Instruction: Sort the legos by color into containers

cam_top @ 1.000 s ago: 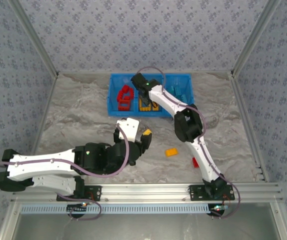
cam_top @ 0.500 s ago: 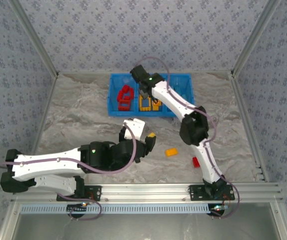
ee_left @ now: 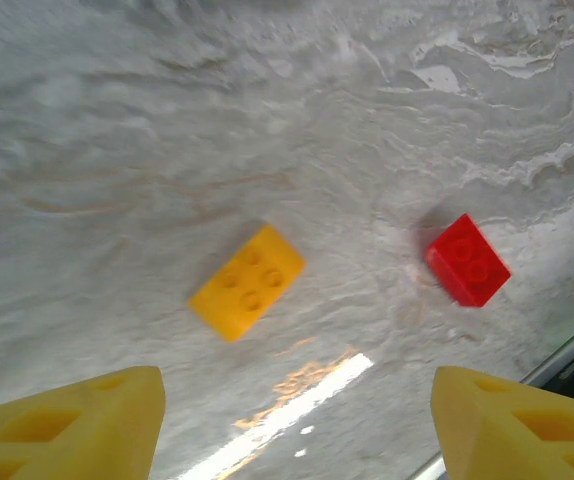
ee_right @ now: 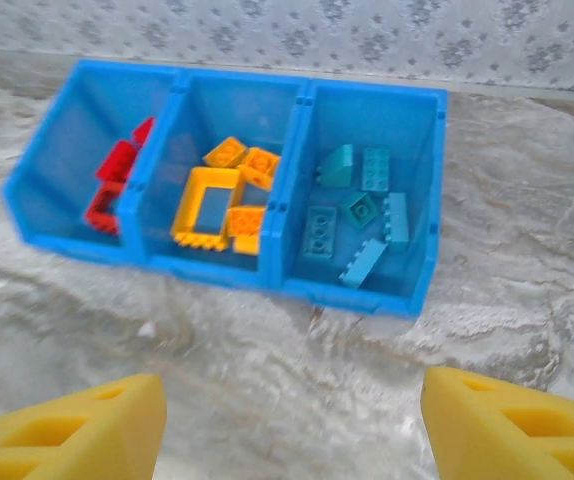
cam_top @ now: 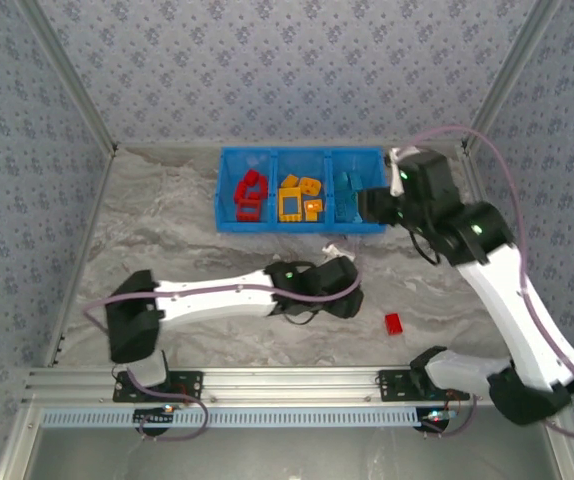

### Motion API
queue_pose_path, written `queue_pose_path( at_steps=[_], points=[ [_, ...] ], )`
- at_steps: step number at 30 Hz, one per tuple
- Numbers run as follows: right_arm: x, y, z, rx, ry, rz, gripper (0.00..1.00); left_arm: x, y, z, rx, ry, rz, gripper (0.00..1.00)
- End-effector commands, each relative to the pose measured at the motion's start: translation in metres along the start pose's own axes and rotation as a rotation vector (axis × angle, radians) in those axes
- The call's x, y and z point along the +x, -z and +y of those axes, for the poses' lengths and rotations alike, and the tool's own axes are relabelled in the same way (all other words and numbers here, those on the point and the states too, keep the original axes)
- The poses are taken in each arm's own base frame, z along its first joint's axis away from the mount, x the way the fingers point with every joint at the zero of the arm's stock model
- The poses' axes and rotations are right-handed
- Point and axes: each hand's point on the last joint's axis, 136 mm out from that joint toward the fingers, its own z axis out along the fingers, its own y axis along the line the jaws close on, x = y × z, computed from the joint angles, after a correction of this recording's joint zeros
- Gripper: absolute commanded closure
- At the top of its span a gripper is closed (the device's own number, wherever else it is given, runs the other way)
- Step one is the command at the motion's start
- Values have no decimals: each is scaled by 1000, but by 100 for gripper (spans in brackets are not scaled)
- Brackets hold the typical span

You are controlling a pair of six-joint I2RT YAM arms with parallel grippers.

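Observation:
A loose yellow lego (ee_left: 247, 282) lies flat on the table just ahead of my open left gripper (ee_left: 297, 430), with a loose red lego (ee_left: 467, 260) (cam_top: 394, 323) to its right. From above, the left gripper (cam_top: 342, 298) covers the yellow brick. My right gripper (ee_right: 292, 425) (cam_top: 370, 206) hangs open and empty near the right end of the blue containers (ee_right: 217, 270) (cam_top: 225, 190). The left compartment holds red legos (ee_right: 117, 180), the middle one yellow legos (ee_right: 222, 195), and the right one teal legos (ee_right: 357, 215).
The marbled table is closed in by patterned walls at the back and sides. An aluminium rail (cam_top: 297, 380) runs along the near edge, close to the red brick. The left arm (cam_top: 217, 297) stretches across the front of the table.
The right arm has pulled out of the middle compartment and swung to the right, its jaws widening. The left arm has reached rightward until its gripper stands over the yellow brick.

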Motion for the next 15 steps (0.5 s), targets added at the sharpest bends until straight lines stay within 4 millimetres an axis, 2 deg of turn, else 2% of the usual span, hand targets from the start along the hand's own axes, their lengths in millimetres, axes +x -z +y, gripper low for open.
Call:
queue_pose_path(
  at_steps=[1,5,8,11,15],
  points=[
    [32,38,17,-172,8,53,29,7,-13,-31,39,148,141,29],
    [52,87,46,-418,29,60,28,18,-38,-56,1,243,284,29],
    [62,113,51,-487,8,73,28,25,-55,-75,10,310,358,28],
    [73,129,36,-425,-23,103,29,31,-69,-81,-5,371,406,27],
    [100,138,-5,-210,-123,191,30,30,-81,-91,10,436,414,24]
  ],
)
